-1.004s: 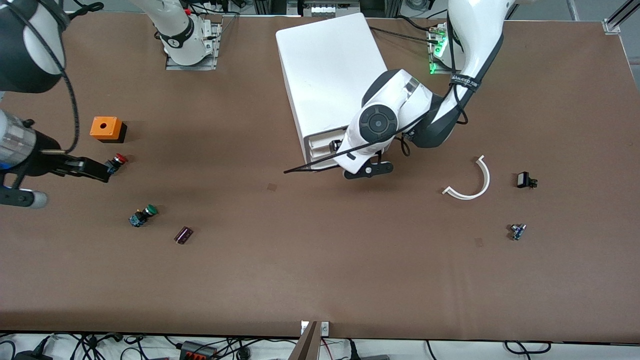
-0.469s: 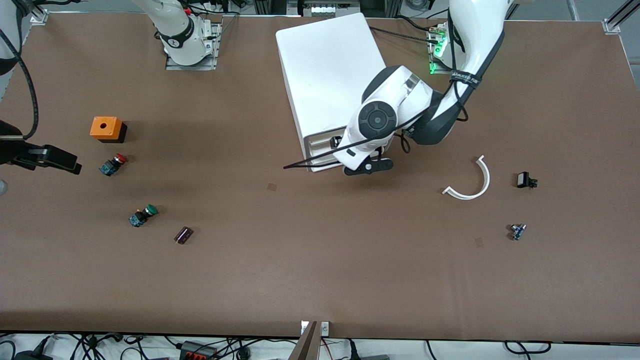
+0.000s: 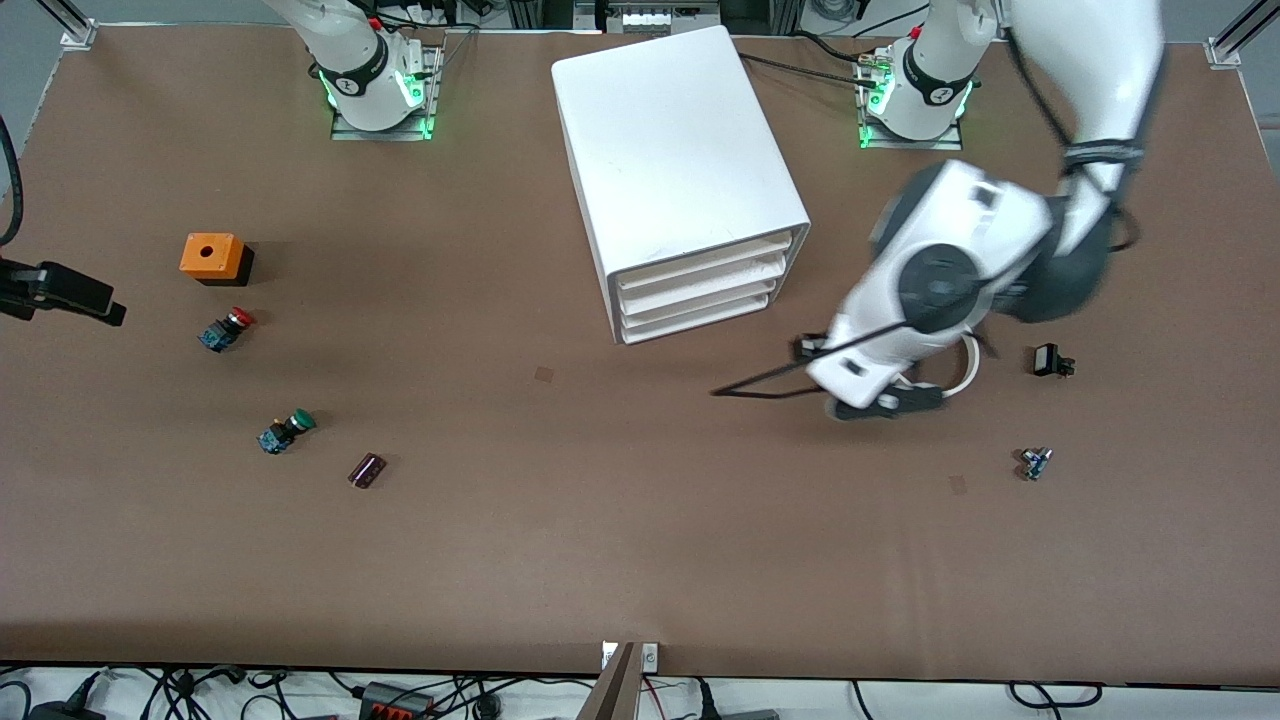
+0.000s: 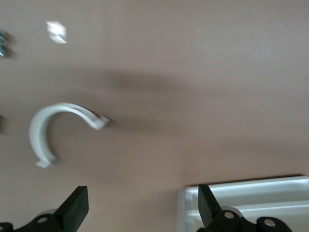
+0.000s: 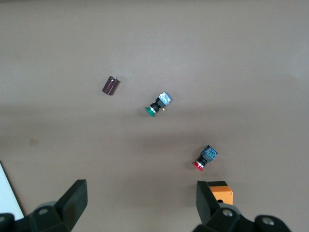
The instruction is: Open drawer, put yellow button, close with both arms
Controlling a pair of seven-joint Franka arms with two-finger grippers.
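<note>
Left gripper (image 4: pixel 140 212): jaws apart, empty, swinging off the cabinet (image 3: pixel 680 170) to over the white curved clip (image 3: pixel 965 365).
Right gripper (image 5: pixel 140 205): jaws apart, pulling away from the red-capped button (image 3: pixel 226 328).
Top drawer (image 3: pixel 705 262): sitting shut; yellow button unseen, task probably finishing.

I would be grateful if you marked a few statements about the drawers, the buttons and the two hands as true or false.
1. All three drawers of the white cabinet are shut. True.
2. A yellow button lies on the table. False: only the red button and the green button show.
3. The left hand is open and holds nothing. True.
4. The left hand is over the orange box. False: it is over the white curved piece.
5. The right hand grips the red button. False: it is open and empty.
</note>
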